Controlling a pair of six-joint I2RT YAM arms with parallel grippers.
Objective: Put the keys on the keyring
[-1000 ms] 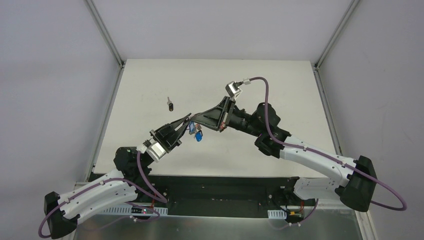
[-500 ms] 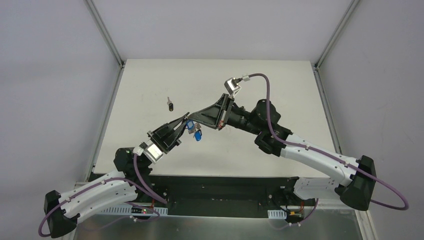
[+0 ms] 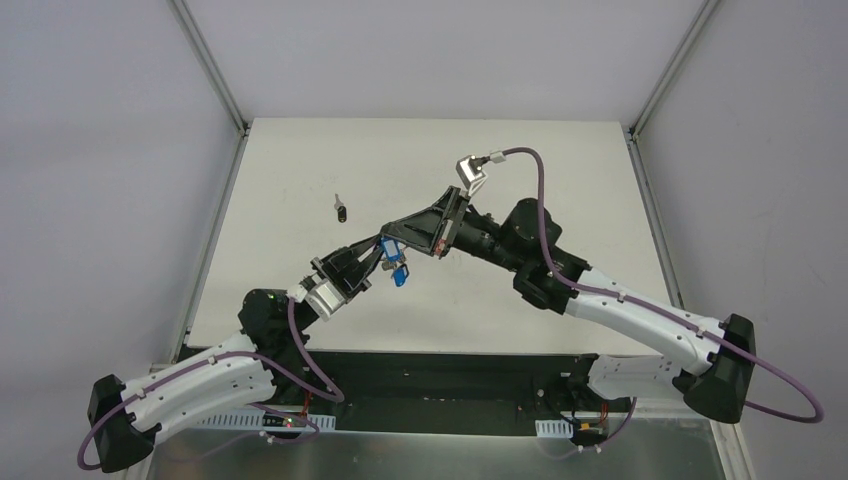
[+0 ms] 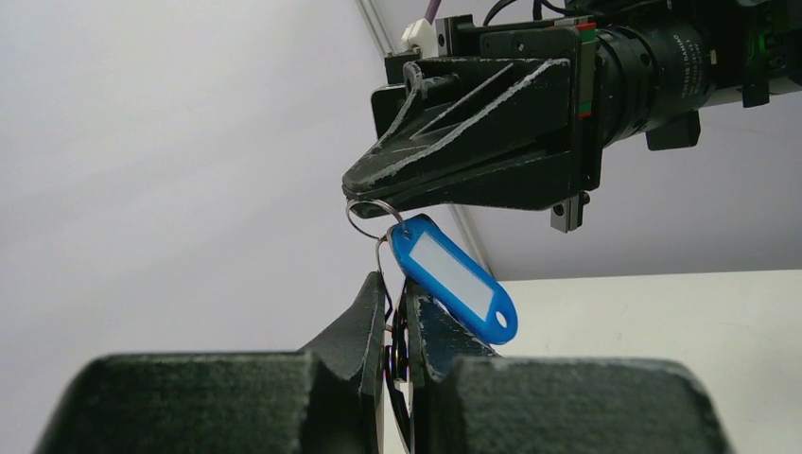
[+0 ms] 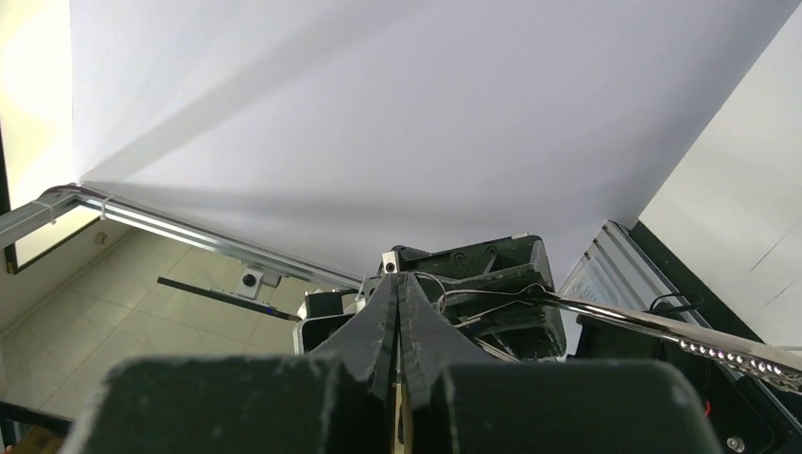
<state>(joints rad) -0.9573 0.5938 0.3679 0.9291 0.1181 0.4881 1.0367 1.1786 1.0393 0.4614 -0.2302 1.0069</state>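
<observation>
Aloft, the keyring is pinched by the closed right fingers, a blue tag dangling; thin metal is clamped in the left fingers. Were either pulled askew, it could be dropped.

Left tool and right tool, both clamped, hover tip near tip.
</observation>
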